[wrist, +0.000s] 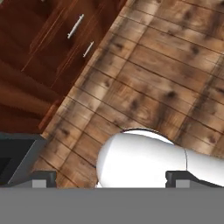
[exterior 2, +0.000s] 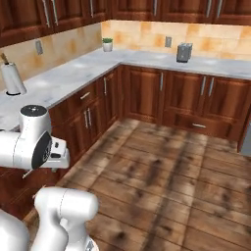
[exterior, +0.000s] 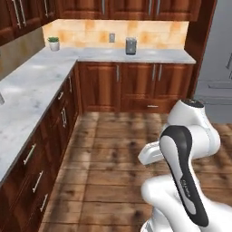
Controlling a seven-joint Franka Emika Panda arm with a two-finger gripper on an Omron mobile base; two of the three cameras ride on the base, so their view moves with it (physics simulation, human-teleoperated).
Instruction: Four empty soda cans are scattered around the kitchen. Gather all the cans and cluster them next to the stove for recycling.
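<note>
Robot arm folded over a kitchen floor, no soda cans in sight.
The hand (wrist: 111,181) is spread wide, holding nothing, aimed at floor planks (wrist: 166,74); an L-shaped marble counter (exterior: 31,88) runs along the cabinets. Empty cans should be light, easily dented; grip mid-body gently.

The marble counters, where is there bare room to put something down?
The long run of white-grey marble counter lies bare between the white paper-towel roll and the small potted plant in the corner. The back stretch is bare from the plant to the grey metal toaster, and again beyond it. Nowhere looks crowded.
</note>
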